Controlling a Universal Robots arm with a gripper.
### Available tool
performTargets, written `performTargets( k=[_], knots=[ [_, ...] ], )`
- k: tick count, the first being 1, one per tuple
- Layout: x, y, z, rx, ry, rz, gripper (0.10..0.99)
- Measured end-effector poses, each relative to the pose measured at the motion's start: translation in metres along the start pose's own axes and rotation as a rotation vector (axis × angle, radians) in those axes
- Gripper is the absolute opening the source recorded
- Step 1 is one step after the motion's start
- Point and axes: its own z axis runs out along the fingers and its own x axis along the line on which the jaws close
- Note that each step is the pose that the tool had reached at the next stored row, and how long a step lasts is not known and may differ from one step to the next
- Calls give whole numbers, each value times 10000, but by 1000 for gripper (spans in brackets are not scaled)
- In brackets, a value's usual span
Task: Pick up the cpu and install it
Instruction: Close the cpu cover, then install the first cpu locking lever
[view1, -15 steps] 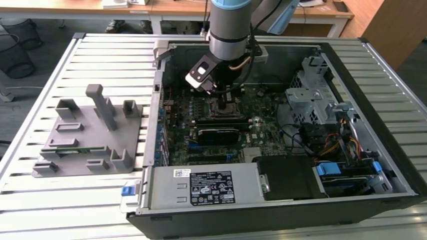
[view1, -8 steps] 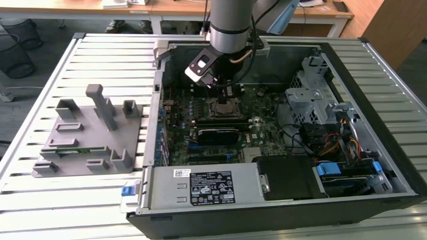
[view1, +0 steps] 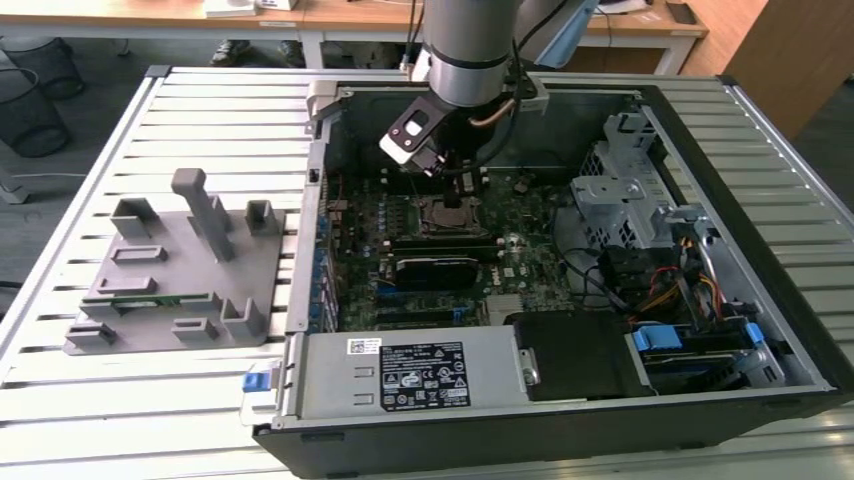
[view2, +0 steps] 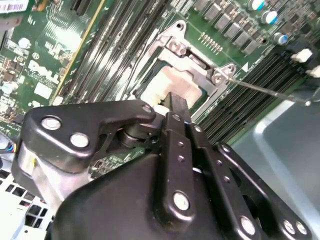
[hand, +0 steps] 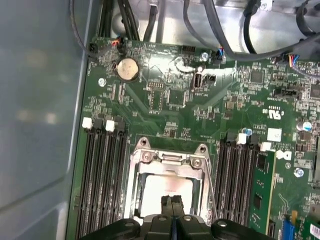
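Note:
The cpu (hand: 165, 186), a flat square chip with a pale metal top, lies flat inside the open motherboard socket (hand: 167, 157) in both wrist views, cpu (view2: 172, 84) ringed by the socket's metal frame (view2: 200, 62). My gripper (hand: 172, 202) is shut, its two black fingers pressed together with their tips right over the chip's middle; I cannot tell whether they touch it. In the exterior view the gripper (view1: 461, 195) hangs straight down into the computer case, over the socket (view1: 447, 218).
The socket's thin wire lever (view2: 270, 90) stands swung out to one side. Memory slots flank the socket, one holding a green memory stick (hand: 262, 195). Case walls, a drive cage (view1: 621, 200), cables and the power supply (view1: 414, 370) surround the board. A grey fixture (view1: 174, 270) sits on the table.

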Motion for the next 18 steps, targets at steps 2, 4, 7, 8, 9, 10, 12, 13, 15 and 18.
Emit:
performTargets(
  k=[2,4,7,8,9,10,12,13,15,18],
  knots=[
    [-2,12,0,-1,1,0,106],
    [-2,23,1,0,1,0,106],
    [-3,31,1,0,0,0,106],
    [-3,33,1,0,0,1,106],
    [-4,34,1,0,0,1,106],
    [-3,35,1,-1,1,1,106],
    [-3,37,0,0,0,0,106],
    [-3,37,-2,0,0,0,106],
    [-3,37,-8,1,-1,1,106],
    [-3,37,-17,-1,1,1,106]
  ],
)
